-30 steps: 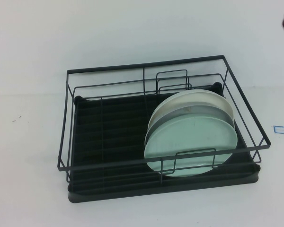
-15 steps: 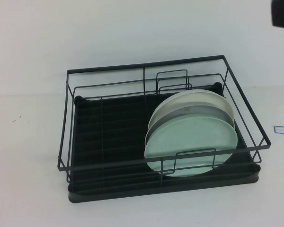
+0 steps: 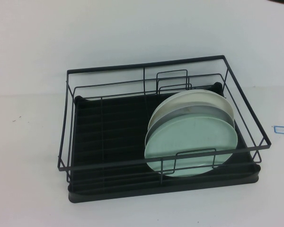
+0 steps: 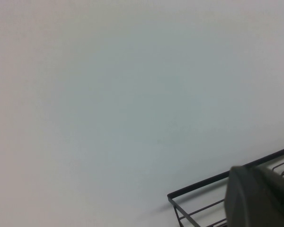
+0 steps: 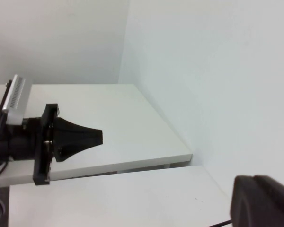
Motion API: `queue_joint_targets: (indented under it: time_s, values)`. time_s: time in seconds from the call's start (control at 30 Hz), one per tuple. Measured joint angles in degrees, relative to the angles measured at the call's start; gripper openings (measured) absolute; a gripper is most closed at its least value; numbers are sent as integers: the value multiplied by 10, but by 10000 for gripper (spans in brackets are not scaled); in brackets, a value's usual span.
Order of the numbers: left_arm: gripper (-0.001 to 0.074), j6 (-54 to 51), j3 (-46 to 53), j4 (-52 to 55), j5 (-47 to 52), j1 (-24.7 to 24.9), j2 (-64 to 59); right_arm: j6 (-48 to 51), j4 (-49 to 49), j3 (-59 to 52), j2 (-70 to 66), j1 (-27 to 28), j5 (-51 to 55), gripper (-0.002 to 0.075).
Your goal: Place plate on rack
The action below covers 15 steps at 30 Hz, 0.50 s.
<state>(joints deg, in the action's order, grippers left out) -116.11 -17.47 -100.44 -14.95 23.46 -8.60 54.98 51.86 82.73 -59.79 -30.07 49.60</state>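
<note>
The pale mint-green plate stands tilted on edge in the right half of the black wire rack, at the front of a stack. Two paler plates lean behind it. Neither gripper touches it. My left gripper is shut and empty, held high, away from the rack. My right gripper is shut and empty, held high and away from the rack, facing a white wall. Neither gripper shows in the high view.
The rack's left half holds nothing on its ribbed tray. A small blue-edged tag lies on the white table to the rack's right. A black arm-like device shows in the right wrist view in front of a white tabletop.
The dark shape of my right arm at the upper right corner of the high view has moved up and almost out of view. The plates and the rack have not moved.
</note>
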Motion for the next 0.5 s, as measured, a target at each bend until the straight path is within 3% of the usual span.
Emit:
queue_joint_targets:
  time_s: [0.27, 0.5]
  values:
    - [0, -1, 0, 0, 3, -18, 26, 0, -1, 0, 0, 8, 1, 18]
    - [0, 20, 0, 0, 11, -216, 30, 0, -11, 0, 45, 116, 37, 18]
